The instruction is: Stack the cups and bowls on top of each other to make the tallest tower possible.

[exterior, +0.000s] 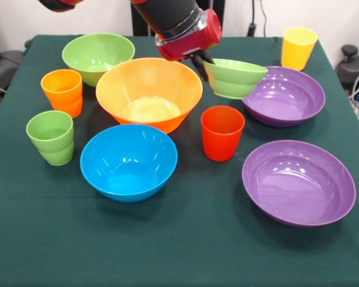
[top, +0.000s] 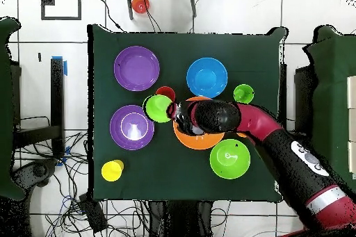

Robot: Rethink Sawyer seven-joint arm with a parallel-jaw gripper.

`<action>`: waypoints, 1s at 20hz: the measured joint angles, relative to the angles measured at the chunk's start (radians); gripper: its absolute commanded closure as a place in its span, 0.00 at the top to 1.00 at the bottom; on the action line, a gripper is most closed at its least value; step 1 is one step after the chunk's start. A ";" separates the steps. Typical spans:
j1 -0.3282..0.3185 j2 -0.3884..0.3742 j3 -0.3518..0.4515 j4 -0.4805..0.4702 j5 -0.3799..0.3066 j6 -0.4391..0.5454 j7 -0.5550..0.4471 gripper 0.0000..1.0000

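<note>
- We see our gripper point(exterior: 202, 61) clamped on the small green bowl point(exterior: 234, 78), held tilted at upper centre beside the orange bowl point(exterior: 148, 92).
- Nothing is stacked yet; all cups and bowls remain.

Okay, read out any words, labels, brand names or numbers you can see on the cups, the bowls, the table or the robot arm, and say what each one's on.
No text can be read in either view.
The cups, such as the red cup, and the bowls, such as the blue bowl, are plain, with no print.
The green tablecloth carries no marks.
The arm has small dark marks on a pale band in the overhead view: too small to read.
</note>
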 measured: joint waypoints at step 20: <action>0.001 0.063 -0.009 0.007 -0.002 -0.023 0.000 0.00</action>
